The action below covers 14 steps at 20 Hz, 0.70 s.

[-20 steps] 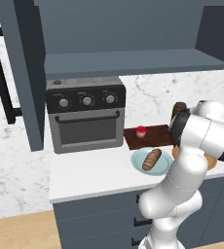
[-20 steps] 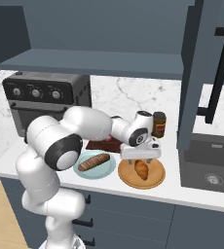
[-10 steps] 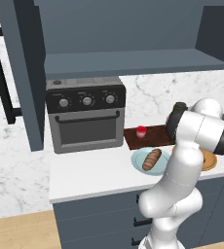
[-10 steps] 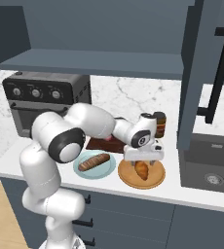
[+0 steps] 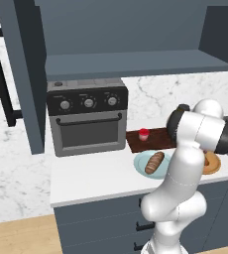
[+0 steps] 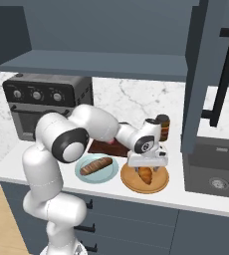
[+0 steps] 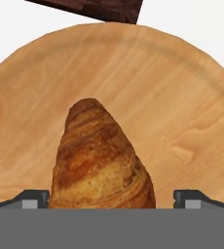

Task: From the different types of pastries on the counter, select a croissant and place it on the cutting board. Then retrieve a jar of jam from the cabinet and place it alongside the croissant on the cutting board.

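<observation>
- Lowered since the earlier frames, the pincer (image 6: 147, 168) now sits just over the croissant (image 6: 145, 174) at the centre-right of the right base view; a second ago it hung a little higher and further toward the upper left of the round tan plate (image 6: 159, 184).
- Seen from the hand view, the croissant (image 7: 102, 160) fills the lower middle of the frame, with one dark fingertip (image 7: 33, 198) at its left and the other at its right, both clear of the crust.
- Jaws stand fully apart and hold nothing; they straddle the pastry without touching it.
- My reading: the approach is about done and the pick is at hand. Closing on the croissant looks like the next step.
- Unchanged from before: the long loaf (image 6: 96, 165) on its pale blue plate (image 6: 84, 176) at centre-left, the cutting board (image 5: 155, 139) behind it on the tabletop (image 5: 93, 173), and the small red jar of jam (image 5: 143, 134) standing on that board.
- Toaster oven (image 5: 88, 119) at the upper left of the left base view has not shifted either.
- The jar of jam has already been carried to the board by the arm.
</observation>
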Tool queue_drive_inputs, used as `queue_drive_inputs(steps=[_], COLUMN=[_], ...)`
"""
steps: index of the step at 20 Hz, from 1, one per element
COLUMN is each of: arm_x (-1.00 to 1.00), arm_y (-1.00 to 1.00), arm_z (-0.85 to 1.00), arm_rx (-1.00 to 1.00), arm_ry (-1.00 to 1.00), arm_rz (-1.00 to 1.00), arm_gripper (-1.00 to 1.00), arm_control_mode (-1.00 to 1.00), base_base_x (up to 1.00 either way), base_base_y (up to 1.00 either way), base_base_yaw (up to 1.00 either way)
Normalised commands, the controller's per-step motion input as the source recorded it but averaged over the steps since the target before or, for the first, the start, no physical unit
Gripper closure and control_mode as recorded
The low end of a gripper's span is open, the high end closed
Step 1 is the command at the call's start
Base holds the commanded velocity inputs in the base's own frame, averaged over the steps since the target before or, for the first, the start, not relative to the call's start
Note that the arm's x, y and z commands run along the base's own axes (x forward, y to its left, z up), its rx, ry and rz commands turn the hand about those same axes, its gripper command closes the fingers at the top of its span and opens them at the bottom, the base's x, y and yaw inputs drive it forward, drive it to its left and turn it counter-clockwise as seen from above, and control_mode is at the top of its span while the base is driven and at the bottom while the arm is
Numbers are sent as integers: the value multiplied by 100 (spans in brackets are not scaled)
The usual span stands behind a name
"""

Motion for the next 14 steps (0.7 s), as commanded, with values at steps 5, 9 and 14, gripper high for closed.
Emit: queue_drive_inputs(steps=[5, 9, 14], arm_x=[0, 0, 0], arm_y=[0, 0, 0], arm_z=[-26, -26, 2], arm_rx=[0, 0, 0], arm_ry=[0, 0, -3], arm_rz=[0, 0, 0], arm_gripper=[100, 100, 100], arm_control_mode=[-100, -100, -100], base_base_x=[0, 0, 0], base_base_y=[0, 0, 0], base_base_yaw=[0, 0, 0])
